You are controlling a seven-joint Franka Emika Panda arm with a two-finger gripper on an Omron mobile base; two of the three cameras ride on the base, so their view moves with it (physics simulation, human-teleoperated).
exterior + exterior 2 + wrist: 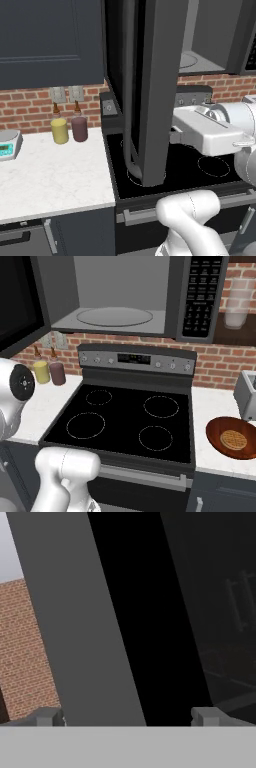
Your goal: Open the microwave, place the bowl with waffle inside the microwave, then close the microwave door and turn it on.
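The microwave (200, 296) hangs above the stove with its pale interior and round turntable (114, 316) exposed. Its door (150, 90) is swung wide open to the left and stands edge-on in the left base view; it also shows at the far left of the right base view as the dark door (15, 301). My gripper (175, 134) is open right beside the door's inner face, low down. In the hand view the gripper (127, 719) straddles the door's grey frame, nothing held. The reddish-brown bowl (215, 433) with a waffle (233, 439) sits on the counter right of the stove.
The black stove (125, 416) lies under the microwave. A yellow cup (59, 131) and a purple cup (79, 128) stand on the white counter at left, with a scale (7, 144) to their left. A grey appliance (247, 393) sits behind the bowl.
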